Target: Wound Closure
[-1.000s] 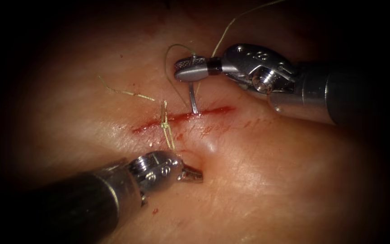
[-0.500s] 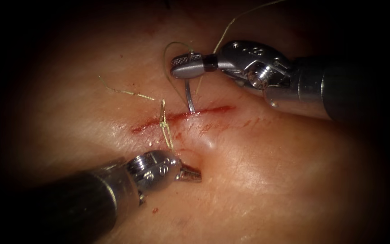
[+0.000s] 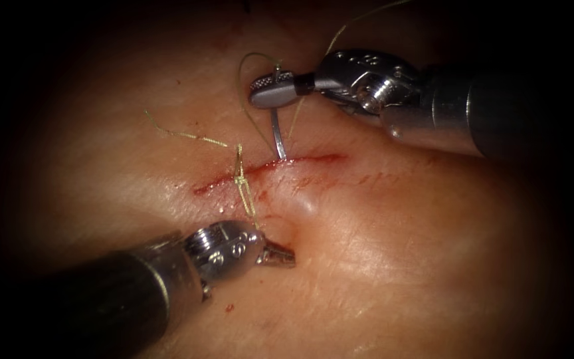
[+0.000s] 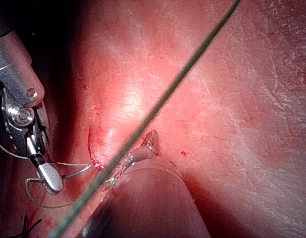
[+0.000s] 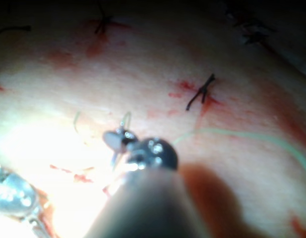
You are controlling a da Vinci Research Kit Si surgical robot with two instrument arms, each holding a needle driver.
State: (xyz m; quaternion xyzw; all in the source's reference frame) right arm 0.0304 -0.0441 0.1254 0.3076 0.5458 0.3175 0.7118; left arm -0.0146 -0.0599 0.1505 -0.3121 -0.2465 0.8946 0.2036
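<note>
In the endoscope view my right tool [image 3: 260,93] is shut on the curved needle [image 3: 276,136] near its tail end, above the cut [image 3: 300,159]. The needle's tip is in the tissue at the cut's near edge, right of the tied stitch [image 3: 240,179]. Thread [image 3: 242,100] loops from the needle's tail around the jaws and runs up out of view. My left tool [image 3: 279,255] is shut and rests on the tissue just below the cut, its tips in plain view. The left wrist view has the right tool [image 4: 49,177], the needle [image 4: 76,171] and my left jaw tips [image 4: 152,140].
A low mound of tissue [image 3: 303,203] rises between the left tool and the cut. Cut thread ends [image 3: 181,135] lie to the left of the stitch. Older dark stitches [image 5: 200,94] mark the tissue farther off. A taut green thread [image 4: 157,106] crosses the left wrist view.
The right tool has moved up and to the left and rolled, with the needle in the cut's near edge. The mound below the cut has stayed about the same size. The left tool has held still.
</note>
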